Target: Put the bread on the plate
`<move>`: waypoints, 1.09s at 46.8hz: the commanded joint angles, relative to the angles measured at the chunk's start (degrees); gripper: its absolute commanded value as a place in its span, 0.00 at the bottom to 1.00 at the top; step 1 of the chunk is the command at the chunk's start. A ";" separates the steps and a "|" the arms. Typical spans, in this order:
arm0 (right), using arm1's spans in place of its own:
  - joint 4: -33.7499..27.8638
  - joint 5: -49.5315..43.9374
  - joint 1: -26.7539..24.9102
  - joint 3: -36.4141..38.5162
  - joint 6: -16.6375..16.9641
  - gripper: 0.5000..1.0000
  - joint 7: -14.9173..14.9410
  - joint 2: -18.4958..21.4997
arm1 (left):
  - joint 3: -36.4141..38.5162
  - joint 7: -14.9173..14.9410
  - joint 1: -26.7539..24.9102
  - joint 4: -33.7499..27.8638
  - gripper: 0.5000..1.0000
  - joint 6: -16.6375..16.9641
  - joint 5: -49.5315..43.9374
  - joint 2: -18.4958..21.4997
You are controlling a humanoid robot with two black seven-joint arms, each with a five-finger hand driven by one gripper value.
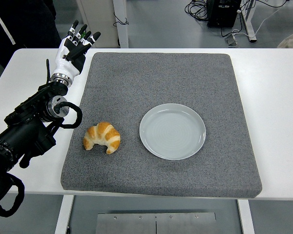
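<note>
- Croissant (pixel 102 137) lying on grey foam mat (pixel 161 117), near the mat's left edge, toward the front.
- Curved side facing away, both tips pointing toward the table's near edge; golden-brown crust with lighter bands.
- Pale grey-green plate (pixel 172 131) on the same mat, right of the croissant, just beside but apart, with a strip of mat showing between them.
- Plate bare, upright, faint concentric rings on its surface.
- Left hand (pixel 73 48) up at the far left corner of the mat, over the white table (pixel 276 97), well apart from the croissant.
- Left hand's fingers (pixel 83 35) extended and slightly fanned, pointing away and up; holding nothing, touching nothing.
- White palm shell, black fingers with small white marks along them.
- Black left arm (pixel 27 129) entering from the left edge, running diagonally up to the wrist; looped black cable (pixel 68 117) beside the forearm joint.
- Person in dark clothing (pixel 24 19) at top left, behind the table; only the torso visible.
- Floor behind the table with cables and a dark box at top right.
</note>
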 commanded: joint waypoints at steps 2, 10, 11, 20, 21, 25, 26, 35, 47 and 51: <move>0.00 0.00 0.00 0.00 0.07 1.00 0.00 0.00 | 0.22 0.00 0.00 0.01 0.94 -0.14 0.09 0.38; 0.00 0.00 0.00 0.00 -0.02 1.00 0.00 0.00 | 0.30 -0.26 -0.61 -0.08 0.94 -2.86 0.00 0.99; 0.00 0.00 0.00 0.00 -0.02 1.00 0.00 0.00 | 0.30 -0.26 -0.61 -0.08 0.94 -3.04 0.00 1.08; 0.00 0.00 0.00 0.00 -0.02 1.00 0.00 0.00 | 0.74 -0.26 -0.70 -0.17 0.94 -3.48 0.09 1.43; 0.00 0.00 0.00 0.00 0.07 1.00 0.00 0.00 | 0.74 -0.26 -0.70 -0.17 0.94 -3.66 0.09 1.69; 0.00 0.00 0.00 0.00 0.07 1.00 0.00 0.00 | 0.74 -0.09 -0.79 -0.52 0.94 -4.97 0.09 3.28; 0.00 0.00 0.00 0.00 -0.02 1.00 0.00 0.00 | 0.74 -0.09 -0.87 -0.69 0.94 -5.32 0.09 3.63; 0.00 0.00 0.00 0.00 0.07 1.00 0.00 0.00 | 0.66 -0.17 -1.31 -0.78 0.94 -6.29 0.09 4.95; 0.00 0.00 0.00 0.00 0.07 1.00 0.00 0.00 | 4.78 0.27 -1.75 -3.94 0.94 -6.21 0.80 7.84; 0.00 0.00 0.00 0.00 -0.02 1.00 0.00 0.00 | 10.13 0.53 -2.89 -6.58 0.94 -5.50 0.88 11.00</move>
